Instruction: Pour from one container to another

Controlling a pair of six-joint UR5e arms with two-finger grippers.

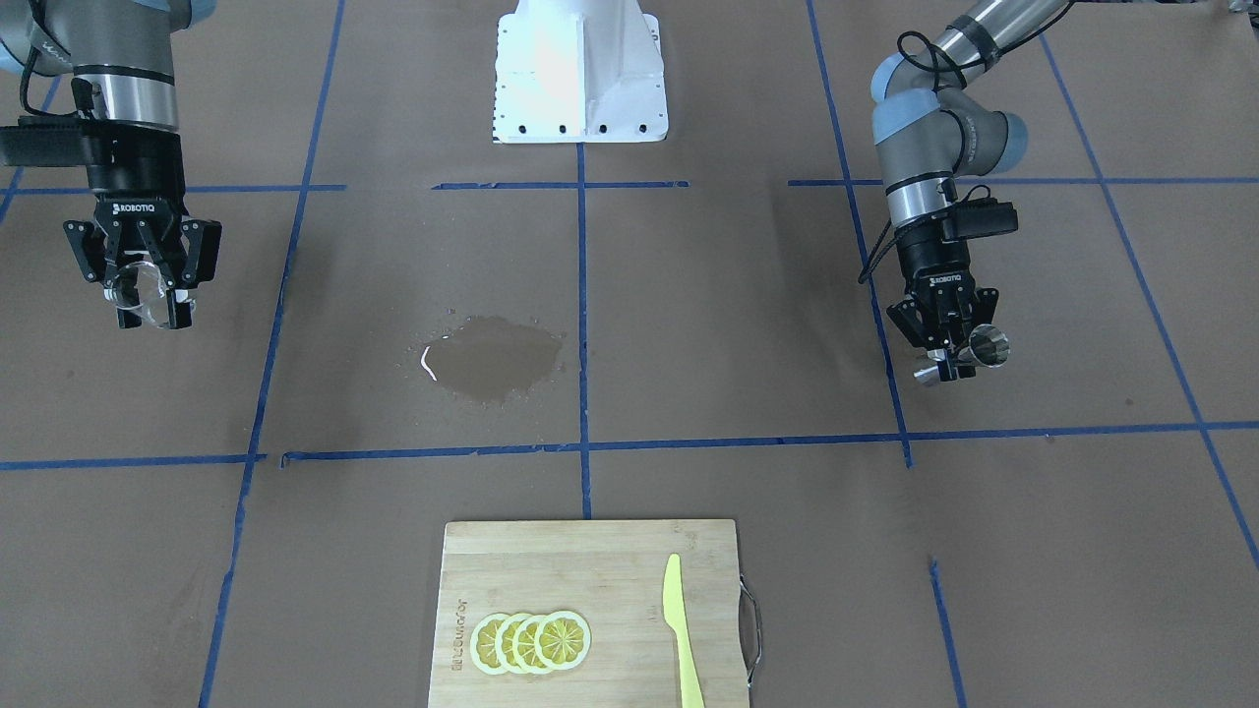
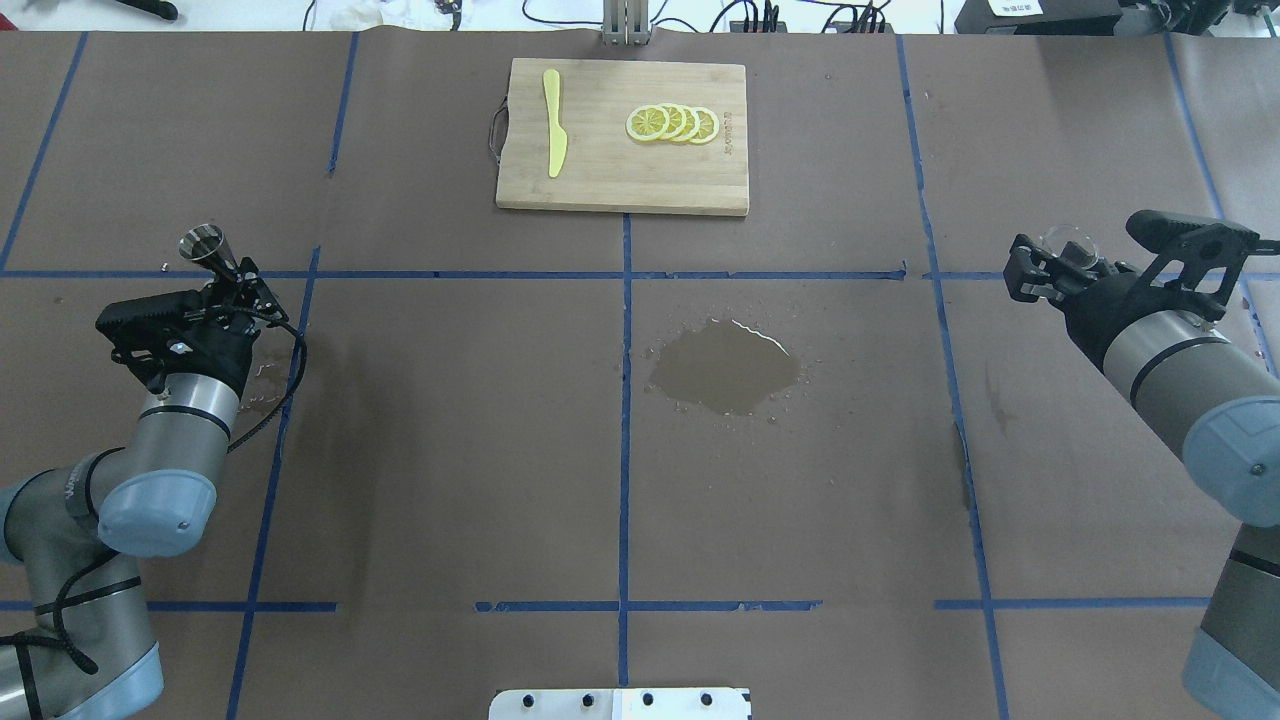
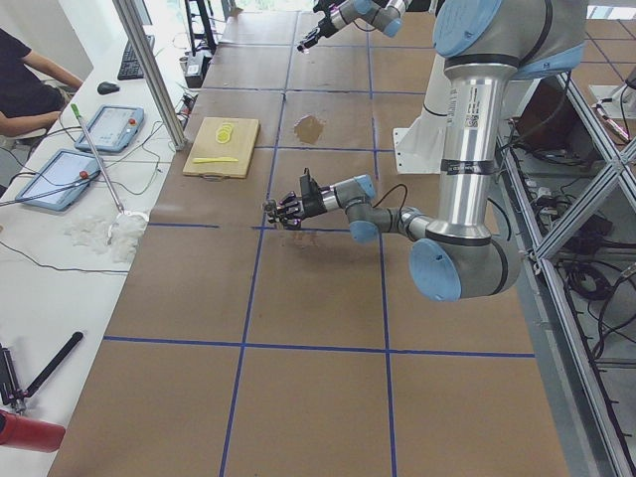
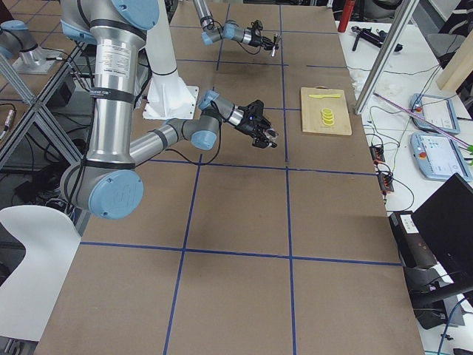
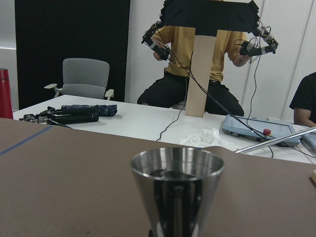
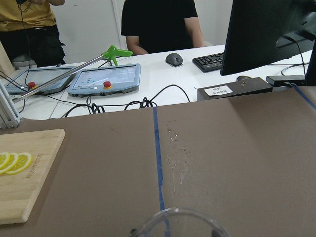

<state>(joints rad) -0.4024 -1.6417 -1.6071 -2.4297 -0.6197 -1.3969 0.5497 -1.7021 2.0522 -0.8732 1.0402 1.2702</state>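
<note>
Overhead exterior: left claw [image 2: 238, 282] pinches the jigger [image 2: 207, 247] at nine o'clock, right claw [image 2: 1050, 265] pinches the glass cup [image 2: 1068, 243] at three o'clock, well apart; a puddle [image 2: 728, 366] lies between; the pour looks done.

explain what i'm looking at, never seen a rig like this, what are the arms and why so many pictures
These are two robot arms at a table covered in brown paper with blue tape lines. Six cameras catch the same moment: one faces the robot, one looks over its shoulders, two stand at the table's ends, one rides on each wrist. The left gripper is shut on a steel jigger; the right gripper is shut on a small clear glass cup. Between them a puddle lies on the paper. A wooden cutting board holds lemon slices and a yellow knife.
</note>
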